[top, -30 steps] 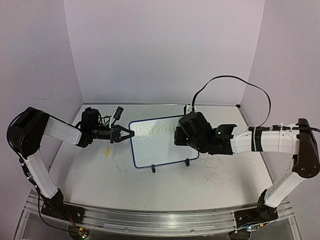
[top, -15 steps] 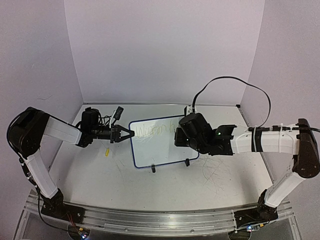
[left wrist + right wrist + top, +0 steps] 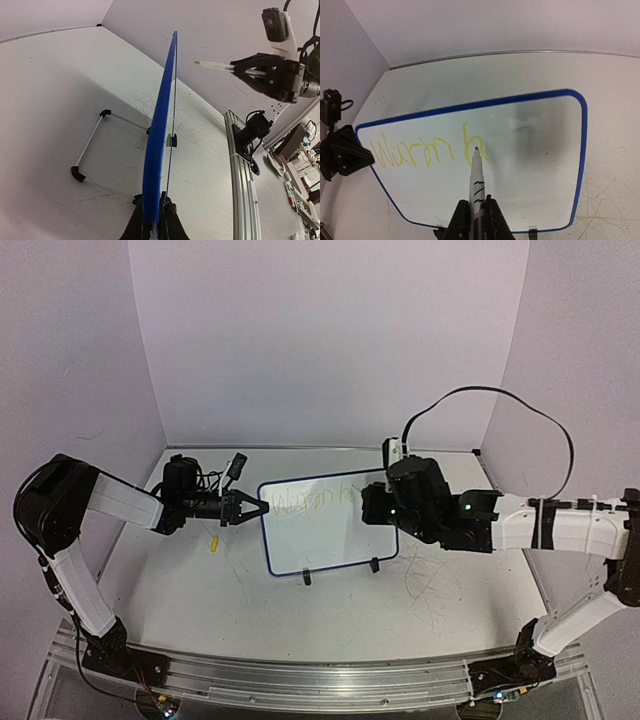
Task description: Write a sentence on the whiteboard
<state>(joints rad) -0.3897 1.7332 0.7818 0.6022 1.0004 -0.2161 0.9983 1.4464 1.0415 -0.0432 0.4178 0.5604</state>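
The whiteboard (image 3: 322, 540), white with a thin blue frame, stands tilted on two black feet mid-table. My left gripper (image 3: 256, 508) is shut on its left edge; the left wrist view shows the board (image 3: 161, 125) edge-on between the closed fingers of that gripper (image 3: 159, 204). My right gripper (image 3: 476, 209) is shut on a white marker (image 3: 477, 182). The marker tip points at a yellow "h", the last stroke of the sentence (image 3: 415, 152). In the left wrist view the marker (image 3: 212, 64) stands a short gap off the board's face. From above, the writing (image 3: 312, 501) runs along the board's top.
A small yellow cap (image 3: 213, 543) lies on the table left of the board. Grey scribbles (image 3: 430, 585) mark the tabletop to the right. The board's wire stand (image 3: 92, 145) reaches behind it. Walls close the back and sides. A metal rail (image 3: 320, 680) runs along the near edge.
My right arm has drawn back to the right, uncovering the board's upper right and the yellow "h". The left arm and the board have not moved.
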